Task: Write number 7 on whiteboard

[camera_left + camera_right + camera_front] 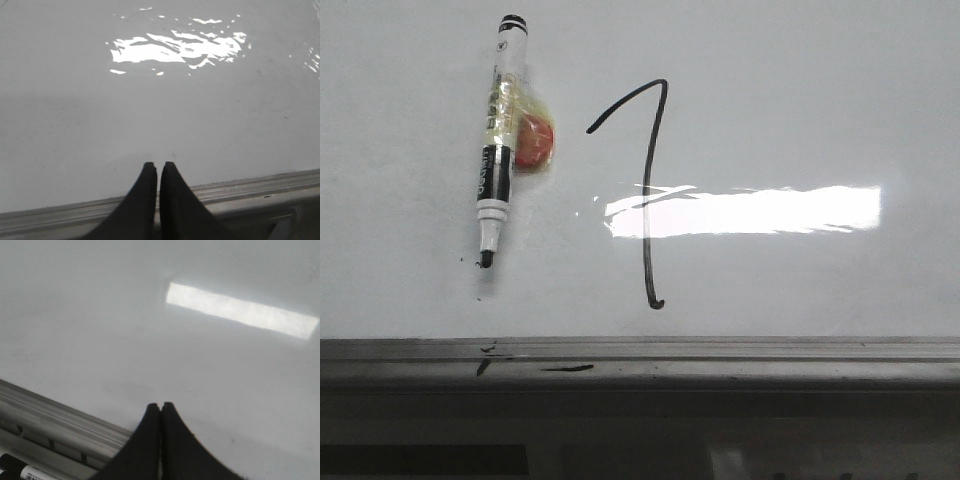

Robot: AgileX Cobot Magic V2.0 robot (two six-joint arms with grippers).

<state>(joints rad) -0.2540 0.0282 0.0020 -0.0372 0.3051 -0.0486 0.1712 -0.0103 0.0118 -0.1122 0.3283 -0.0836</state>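
The number 7 [650,190] is drawn in thin black line on the whiteboard [800,100], near the middle in the front view, its stem ending in a small hook. Neither gripper appears in the front view. My left gripper [159,165] is shut with nothing between its fingers, hanging over the board's bare surface [150,115] close to the grey edge rail [250,187]. Shut and holding nothing as well, my right gripper [160,405] is above bare board [200,365] beside the rail [55,420].
An uncapped black-and-white marker [498,140] lies on the board left of the 7, tip toward the rail, with a red round piece [533,142] taped to it. A marker [20,471] shows beyond the rail in the right wrist view. Black smudges [565,368] mark the rail.
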